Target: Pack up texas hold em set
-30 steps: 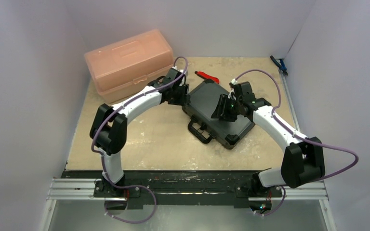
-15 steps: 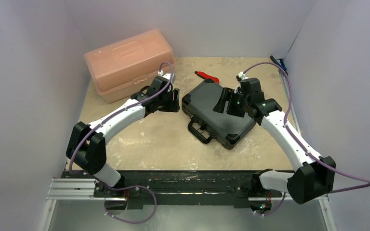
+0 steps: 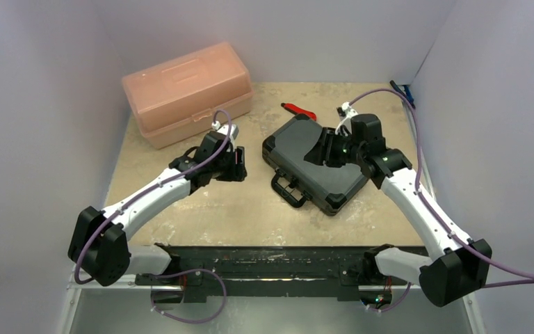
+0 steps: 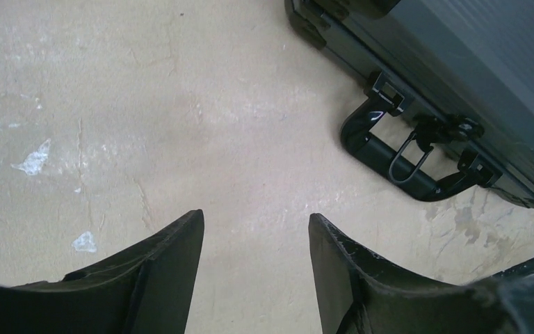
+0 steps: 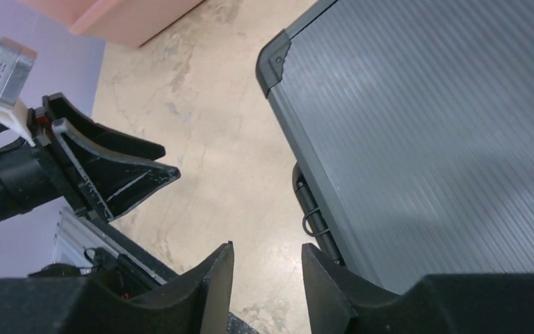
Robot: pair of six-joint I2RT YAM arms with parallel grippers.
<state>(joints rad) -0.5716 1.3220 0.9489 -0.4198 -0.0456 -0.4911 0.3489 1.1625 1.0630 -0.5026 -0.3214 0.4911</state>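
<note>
The black briefcase point(image 3: 316, 163) lies closed on the beige table at centre right, its handle point(image 3: 288, 189) facing the near side. It also shows in the left wrist view point(image 4: 459, 62) with its handle point(image 4: 407, 163), and in the right wrist view point(image 5: 431, 132). My left gripper point(image 3: 235, 165) is open and empty, left of the case, over bare table point(image 4: 255, 229). My right gripper point(image 3: 322, 154) is open and empty, held above the case lid point(image 5: 268, 254). The chips, dice and orange disc are out of view.
A translucent pink plastic box point(image 3: 186, 90) stands at the back left. A red-handled tool point(image 3: 299, 110) lies behind the case. A blue tool point(image 3: 403, 92) lies by the right wall. White walls close in three sides.
My left gripper has drawn back from the case's left corner toward the near left. My right gripper has lifted and shifted slightly back over the lid. The case stays closed.
</note>
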